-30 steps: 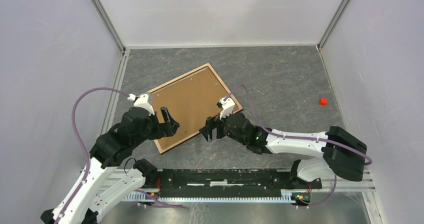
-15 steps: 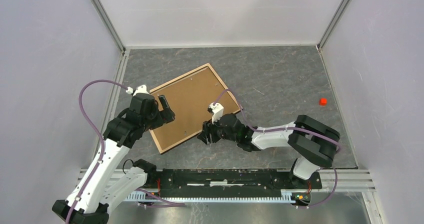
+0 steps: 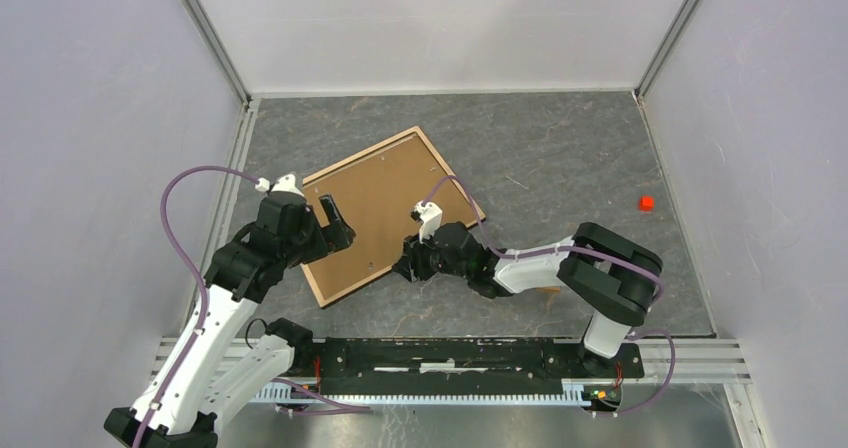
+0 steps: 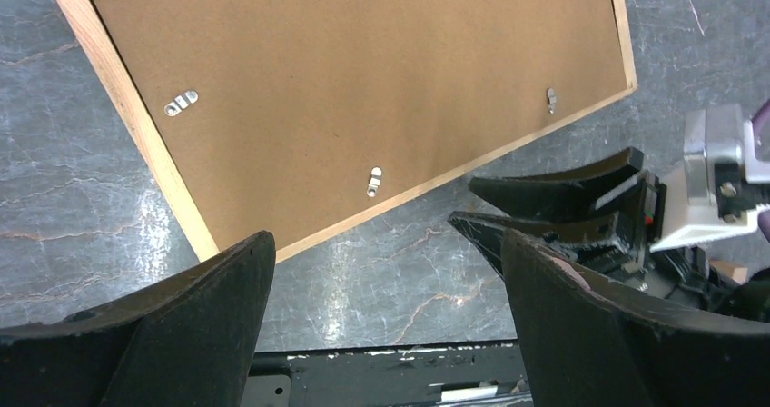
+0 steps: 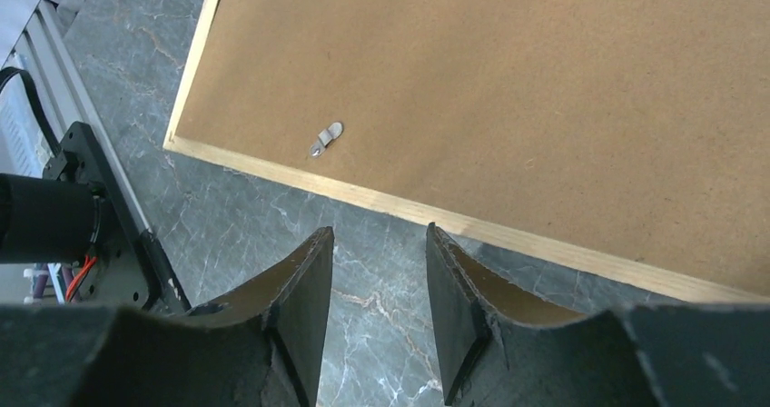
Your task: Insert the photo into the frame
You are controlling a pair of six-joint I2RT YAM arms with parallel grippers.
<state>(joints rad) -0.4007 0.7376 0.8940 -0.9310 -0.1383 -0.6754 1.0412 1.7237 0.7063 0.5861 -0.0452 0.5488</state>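
Observation:
The frame (image 3: 360, 282) lies face down and skewed on the grey table, its light wood rim around the plain brown backing board (image 3: 385, 203). The photo is hidden. My left gripper (image 3: 338, 223) is open and empty above the frame's near left corner; its wrist view (image 4: 386, 243) shows the rim (image 4: 136, 125) and the board (image 4: 363, 62). My right gripper (image 3: 405, 266) is half open and empty, low at the frame's near edge. Its wrist view (image 5: 380, 234) shows the fingertips just short of the rim (image 5: 508, 234).
Small metal tabs (image 4: 374, 181) (image 5: 325, 139) sit along the board's edge. A small red cube (image 3: 646, 203) lies at the far right. The black base rail (image 3: 450, 353) runs along the near edge. Grey walls close in three sides.
My left gripper sank and shifted a little away along the frame's left corner. My right arm folded at the elbow and its gripper partly closed and sank, closer to the frame's near edge.

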